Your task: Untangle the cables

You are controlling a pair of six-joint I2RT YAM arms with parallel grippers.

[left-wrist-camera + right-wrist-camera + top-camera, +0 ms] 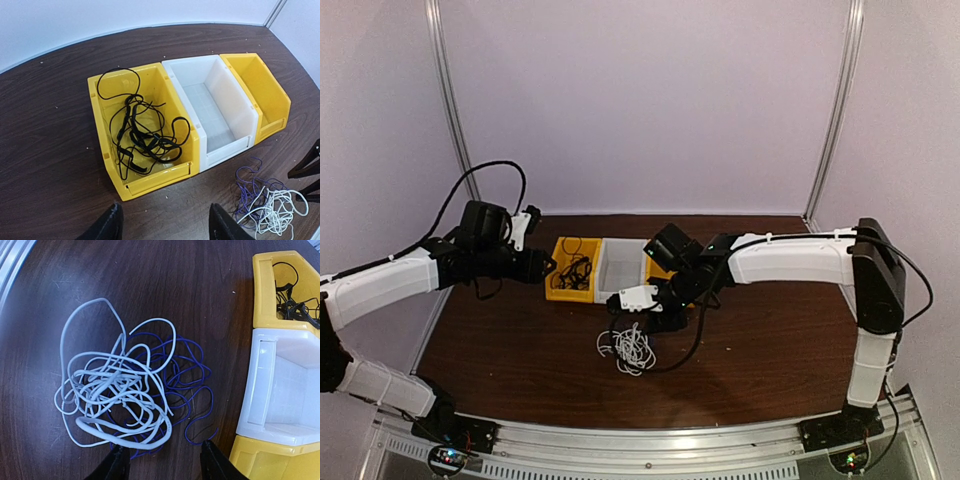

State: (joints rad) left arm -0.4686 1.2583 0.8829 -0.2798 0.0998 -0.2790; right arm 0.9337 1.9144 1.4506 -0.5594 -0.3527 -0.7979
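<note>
Right fingers (215, 462), spread and empty, hover with the white cable (110, 390) and purple cable (192, 375) tangled on the tabletop (150, 290) just beyond their tips, where pinching one outer white loop alone looks wisest; the left fingers (107, 225) gape, holding nothing.

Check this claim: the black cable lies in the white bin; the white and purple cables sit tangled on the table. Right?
No. The left wrist view shows the black cable in a yellow bin, beside the white bin. The white cable and purple cable do sit tangled on the table.
</note>
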